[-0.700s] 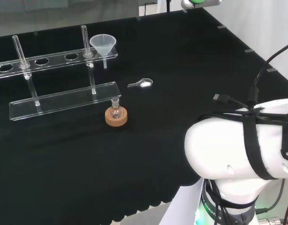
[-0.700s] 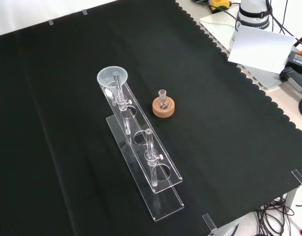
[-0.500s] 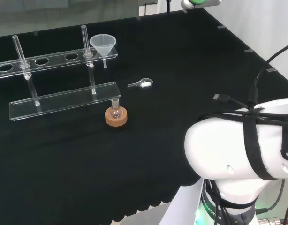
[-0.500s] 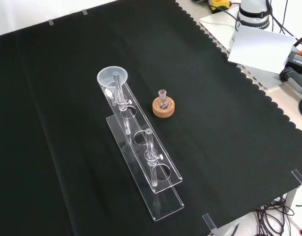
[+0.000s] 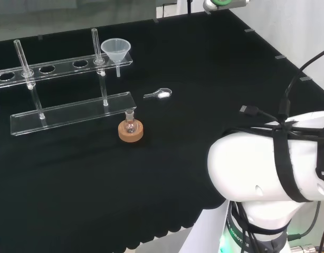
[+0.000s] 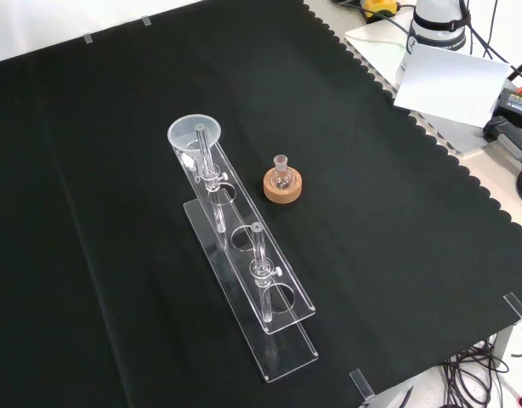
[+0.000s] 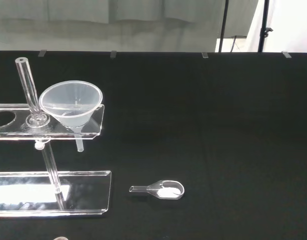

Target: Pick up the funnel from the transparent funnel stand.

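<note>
Head view: the funnel (image 5: pixel 115 50) is seated in the end hole at the right end of the clear stand's (image 5: pixel 72 113) upper shelf, spout hanging down through it; two upright clear rods are seen carrying that shelf above a flat base plate on the black cloth (image 5: pixel 204 79). Just in front of the base plate's right part a small round flask (image 5: pixel 130 125) is set upright in a cork ring (image 5: pixel 131 132). A small clear scoop (image 5: pixel 159 94) w/ a bit of white powder in it lies to the right of the stand, apart from it. The arm's white link (image 5: pixel 267 163), wrapped w/ black cables, is seen at lower right. Front view: the stand runs diagonally, w/ the funnel (image 6: pixel 195 134) at its far, upper end; the flask in its cork ring (image 6: pixel 282 186) is placed just right of the stand, not touching it. Wrist view: the funnel (image 7: pixel 71 105) is seen close, cone resting in the shelf hole, beside one upright rod; the scoop (image 7: pixel 161 189) lies on the cloth past the base plate's end. The hand's state cannot be told from any view; nothing is seen touching the funnel
</note>
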You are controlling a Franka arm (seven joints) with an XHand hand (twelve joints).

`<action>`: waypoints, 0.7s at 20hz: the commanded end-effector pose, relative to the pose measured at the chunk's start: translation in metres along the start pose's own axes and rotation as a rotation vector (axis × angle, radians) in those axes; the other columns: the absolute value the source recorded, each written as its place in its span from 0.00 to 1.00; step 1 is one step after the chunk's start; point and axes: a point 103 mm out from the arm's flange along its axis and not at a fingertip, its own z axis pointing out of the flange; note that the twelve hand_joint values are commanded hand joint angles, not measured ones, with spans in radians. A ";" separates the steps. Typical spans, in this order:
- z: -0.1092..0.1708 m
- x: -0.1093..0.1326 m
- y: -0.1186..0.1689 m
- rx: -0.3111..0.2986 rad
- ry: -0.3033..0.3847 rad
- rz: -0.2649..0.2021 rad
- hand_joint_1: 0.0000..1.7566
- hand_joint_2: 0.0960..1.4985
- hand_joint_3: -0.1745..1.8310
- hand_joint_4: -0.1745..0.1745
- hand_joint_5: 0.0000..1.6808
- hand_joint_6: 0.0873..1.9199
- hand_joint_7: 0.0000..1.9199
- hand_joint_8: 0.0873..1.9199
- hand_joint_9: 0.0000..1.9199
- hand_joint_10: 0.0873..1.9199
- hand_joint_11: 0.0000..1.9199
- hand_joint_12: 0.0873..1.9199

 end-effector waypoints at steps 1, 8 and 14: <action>0.009 -0.002 0.009 0.021 0.002 0.021 0.00 0.77 0.30 0.53 0.13 0.00 0.00 0.23 0.05 0.31 0.00 0.68; 0.023 -0.005 0.030 0.038 0.006 0.048 0.00 0.77 0.30 0.52 0.13 0.00 0.00 0.24 0.06 0.31 0.00 0.68; 0.037 0.002 0.058 0.057 -0.004 0.049 0.00 0.78 0.29 0.52 0.14 0.00 0.01 0.24 0.06 0.31 0.00 0.68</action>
